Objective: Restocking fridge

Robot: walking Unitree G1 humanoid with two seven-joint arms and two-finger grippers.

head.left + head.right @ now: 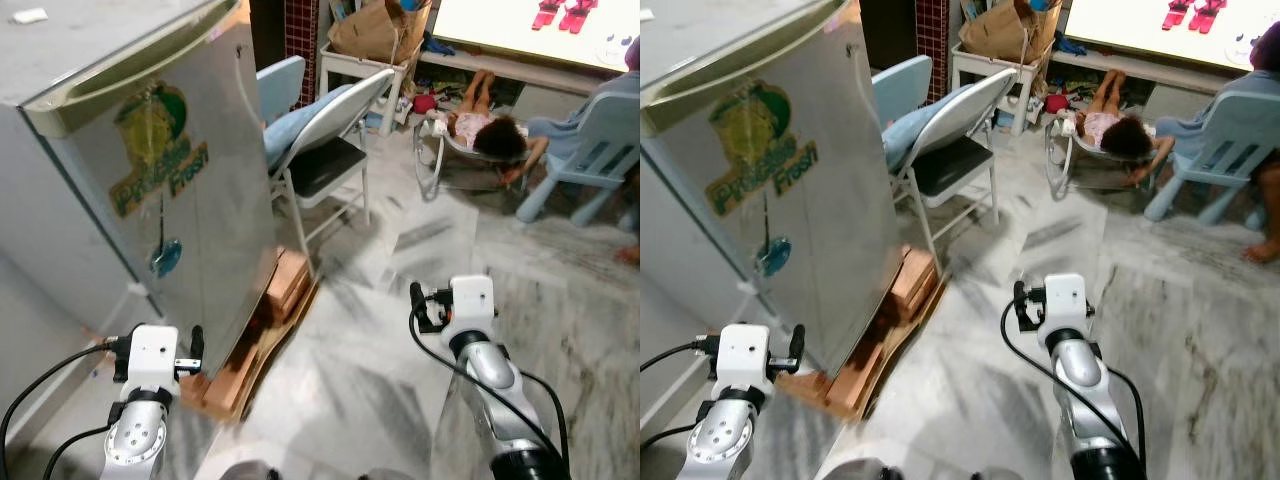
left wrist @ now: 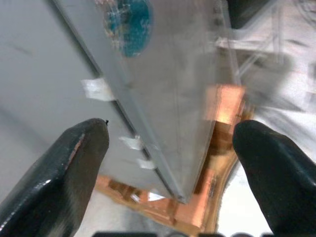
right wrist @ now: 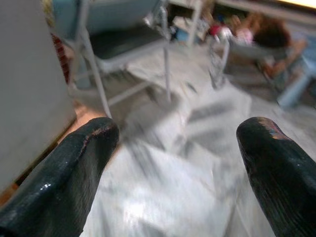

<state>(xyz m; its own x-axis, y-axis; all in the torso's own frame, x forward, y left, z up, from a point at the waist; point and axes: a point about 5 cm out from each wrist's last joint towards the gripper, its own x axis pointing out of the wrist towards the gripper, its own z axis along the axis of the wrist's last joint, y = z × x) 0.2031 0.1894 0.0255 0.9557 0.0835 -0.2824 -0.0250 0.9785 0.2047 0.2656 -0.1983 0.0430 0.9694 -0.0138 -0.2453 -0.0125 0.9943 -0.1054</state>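
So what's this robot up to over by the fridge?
It stands facing a closed silver fridge that sits on flattened cardboard. Nothing is being handled yet: the left gripper is open and aimed at the fridge's lower corner, and the right gripper is open over the marble floor. A folding chair stands beside the fridge, and a person lies in a low bouncer seat further back.

Upper centre of my head view: folding chair (image 1: 325, 150), grey frame, dark seat, blue cushion against its back. Behind it a white shelf (image 1: 362, 68) with a brown paper bag (image 1: 378, 30) on top. Upper right: a person (image 1: 487, 125) lying in a low bouncer seat, and beside that a pale blue plastic chair (image 1: 592, 150). Grey-veined marble floor (image 1: 380, 340) fills the lower frame. Flattened cardboard (image 1: 262, 335) lies lower left.
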